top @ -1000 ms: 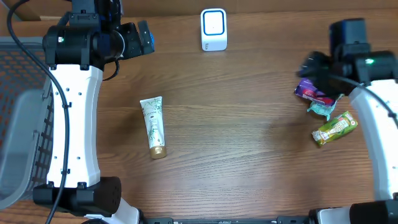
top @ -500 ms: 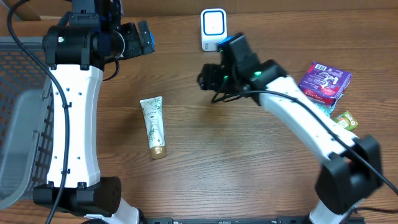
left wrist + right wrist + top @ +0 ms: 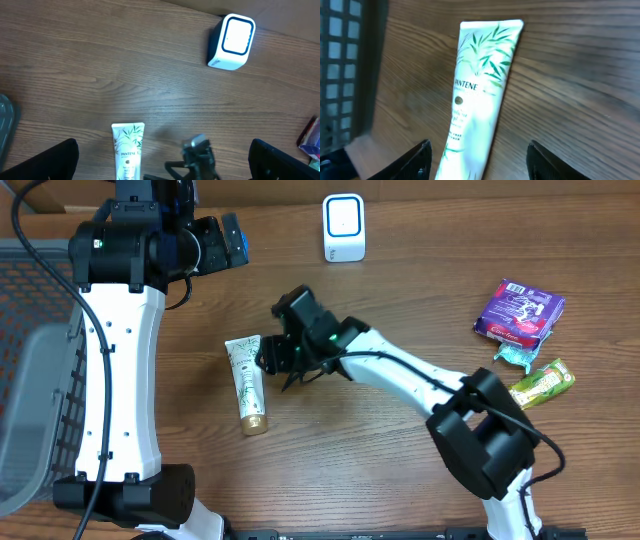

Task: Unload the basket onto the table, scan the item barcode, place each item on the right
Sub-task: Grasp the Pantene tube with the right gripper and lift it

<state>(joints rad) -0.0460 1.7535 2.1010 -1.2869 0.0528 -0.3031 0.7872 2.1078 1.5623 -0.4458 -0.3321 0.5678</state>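
Right gripper [image 3: 283, 366], jaws apart, hung beside the Pantene tube [image 3: 247, 383] left of centre — left gripper [image 3: 232, 242], upper left, gaped wide.

A white Pantene tube [image 3: 128, 150] is lying on the wooden counter [image 3: 100, 65]. Far up and right of the tube, a white-and-blue scanner [image 3: 231, 42] is standing. Just right of the tube, the right claw [image 3: 196, 159] is hovering. The left claw [image 3: 164, 144] is gaping wide at the upper left.

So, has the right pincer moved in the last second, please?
Yes. The right pincer has swung left, from the purple packet past the white scanner, to the Pantene tube.
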